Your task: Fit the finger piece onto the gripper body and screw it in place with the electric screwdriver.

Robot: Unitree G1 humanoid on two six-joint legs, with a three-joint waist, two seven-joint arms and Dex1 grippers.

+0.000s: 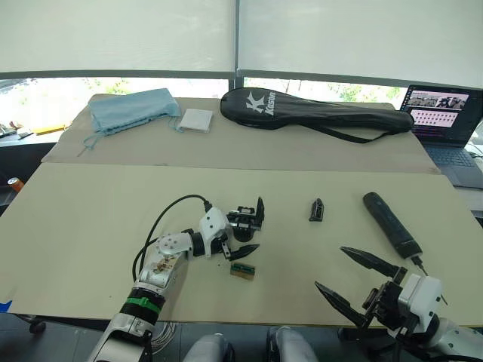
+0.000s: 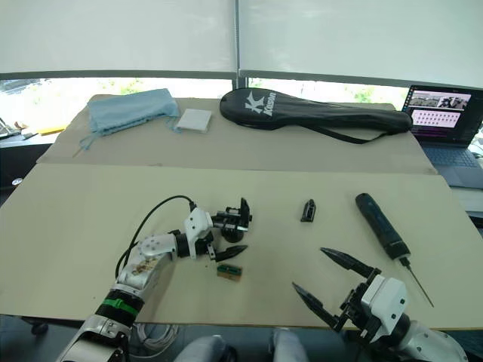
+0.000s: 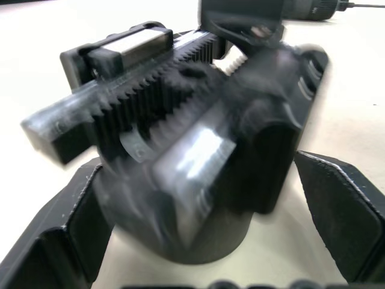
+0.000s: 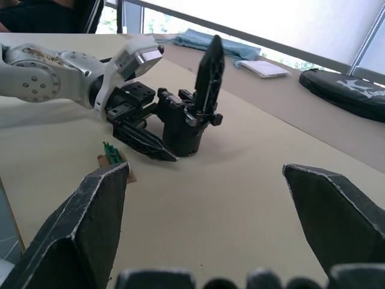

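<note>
Left gripper [image 1: 243, 235] open around the gripper body [image 1: 247, 219], fingers on either side of its rounded base, body upright on the table [image 1: 90, 219] with its pointed finger sticking up. Small green-and-tan block [image 1: 242, 271] flat on the table just beside the left gripper's lower finger. Right gripper [image 1: 349, 277] spread wide, holding nothing, near the table's front edge. Finger piece [image 1: 316, 210] lies loose on the table between the gripper body and the electric screwdriver [image 1: 390, 225], apart from both. Screwdriver lies flat, bit toward the front edge, near the right gripper. Further back: black racket bag [image 1: 302, 111], blue cloth [image 1: 132, 109], white pad [image 1: 196, 120], laptop [image 1: 445, 121].
</note>
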